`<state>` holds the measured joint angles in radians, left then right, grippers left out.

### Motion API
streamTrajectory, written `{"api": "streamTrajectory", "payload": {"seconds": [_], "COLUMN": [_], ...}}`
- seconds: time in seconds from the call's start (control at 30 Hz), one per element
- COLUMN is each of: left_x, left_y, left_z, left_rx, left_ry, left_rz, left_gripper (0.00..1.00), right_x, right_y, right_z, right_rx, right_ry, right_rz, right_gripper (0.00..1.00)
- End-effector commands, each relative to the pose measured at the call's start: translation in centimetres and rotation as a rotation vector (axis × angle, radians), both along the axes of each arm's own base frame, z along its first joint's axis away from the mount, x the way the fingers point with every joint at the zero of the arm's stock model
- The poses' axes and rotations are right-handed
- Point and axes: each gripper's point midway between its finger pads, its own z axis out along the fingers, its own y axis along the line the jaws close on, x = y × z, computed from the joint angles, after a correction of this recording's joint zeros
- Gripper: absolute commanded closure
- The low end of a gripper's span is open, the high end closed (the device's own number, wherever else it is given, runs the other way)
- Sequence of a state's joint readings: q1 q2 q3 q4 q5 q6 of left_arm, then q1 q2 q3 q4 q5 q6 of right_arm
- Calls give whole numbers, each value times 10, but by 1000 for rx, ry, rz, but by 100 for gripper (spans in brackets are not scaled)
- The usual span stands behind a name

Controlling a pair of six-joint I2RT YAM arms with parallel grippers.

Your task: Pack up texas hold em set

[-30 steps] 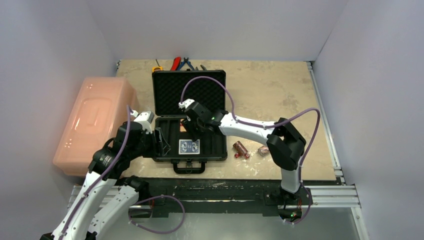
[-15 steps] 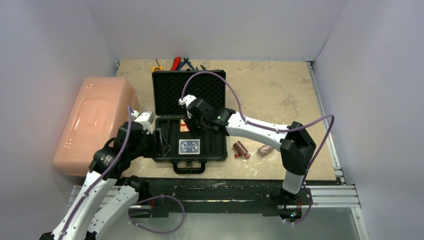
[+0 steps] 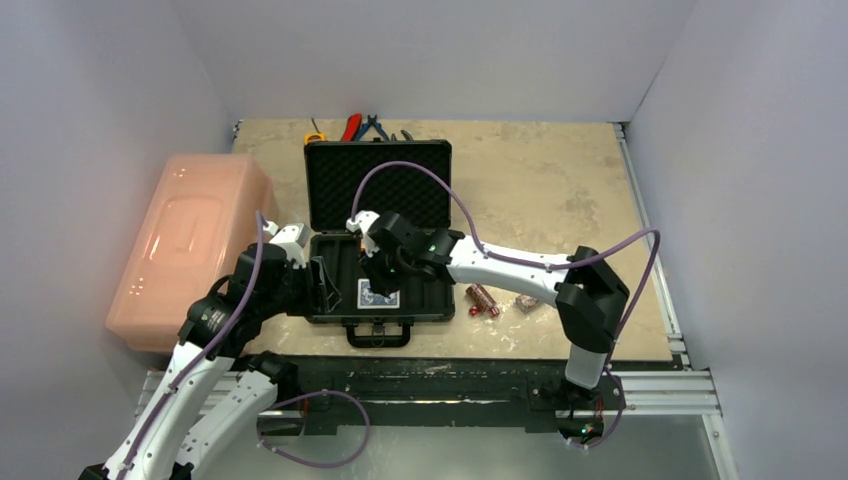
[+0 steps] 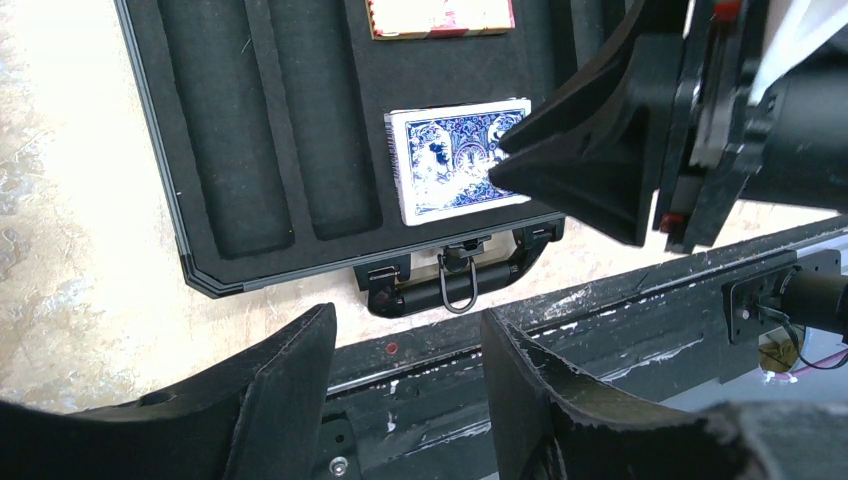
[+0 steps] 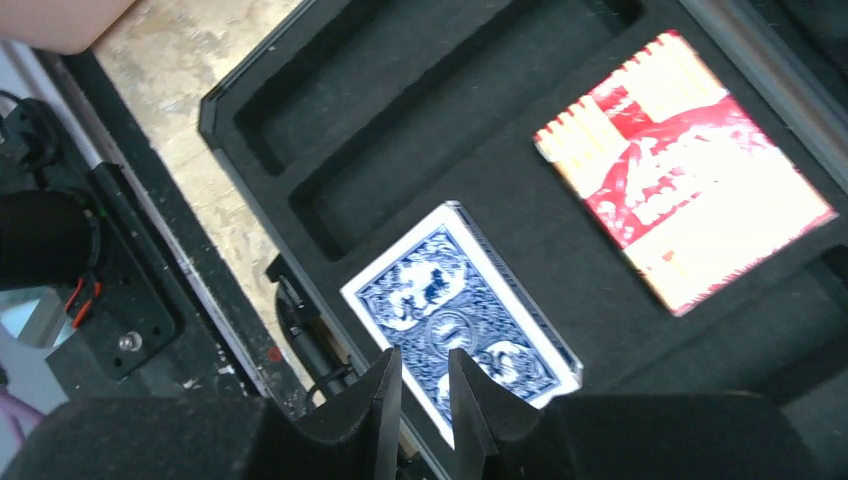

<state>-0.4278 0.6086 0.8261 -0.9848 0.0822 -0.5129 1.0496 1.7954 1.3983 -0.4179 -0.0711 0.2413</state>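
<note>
The black case (image 3: 330, 305) lies open, its foam-lined lid (image 3: 378, 185) standing behind it. In the base lie a blue deck (image 5: 462, 320) and a red deck (image 5: 685, 170), apart from each other. My right gripper (image 5: 425, 385) hovers over the blue deck's near end, open by a narrow gap with nothing between the fingers. In the left wrist view its black fingers (image 4: 590, 150) reach over the blue deck (image 4: 455, 170). My left gripper (image 4: 410, 350) is open and empty beside the case's left edge. Two reddish chip rolls (image 3: 482, 298) (image 3: 527, 301) and red dice (image 3: 472, 312) lie on the table right of the case.
A large pink bin (image 3: 190, 245) stands left of the case, close to my left arm. Pliers and a yellow tape measure (image 3: 355, 128) lie behind the lid. The case handle (image 4: 458, 285) faces the table's near edge and the black rail (image 3: 430, 380).
My right gripper has moved toward the near side of the case, from over the red deck to over the blue deck, and its jaws have narrowed. The left arm has not moved.
</note>
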Motion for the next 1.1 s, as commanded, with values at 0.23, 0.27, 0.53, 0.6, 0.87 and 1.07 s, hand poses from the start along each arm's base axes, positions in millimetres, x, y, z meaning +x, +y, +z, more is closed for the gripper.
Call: {"api": "streamTrajectory", "payload": {"seconds": [0.23, 0.27, 0.53, 0.6, 0.87, 1.07], "left_x": [5, 5, 5, 6, 6, 6], "left_y": [-2, -2, -1, -1, -2, -2], "left_z": [4, 4, 4, 3, 3, 3], "left_rx": [-2, -2, 0, 1, 2, 3], "left_ry": [-28, -29, -27, -26, -23, -19], "left_rz": [-3, -3, 2, 2, -1, -2], "left_gripper": [46, 46, 46, 46, 46, 46], "right_x": [-13, -15, -20, -17, -7, -5], "right_y": [3, 0, -9, -7, 8, 13], "right_z": [-43, -50, -66, -61, -17, -7], "right_rx": [-60, -74, -114, -112, -27, -11], "right_ry": [51, 60, 74, 64, -8, -20], "right_rz": [63, 65, 76, 78, 91, 102], "right_gripper": [75, 75, 76, 76, 75, 75]}}
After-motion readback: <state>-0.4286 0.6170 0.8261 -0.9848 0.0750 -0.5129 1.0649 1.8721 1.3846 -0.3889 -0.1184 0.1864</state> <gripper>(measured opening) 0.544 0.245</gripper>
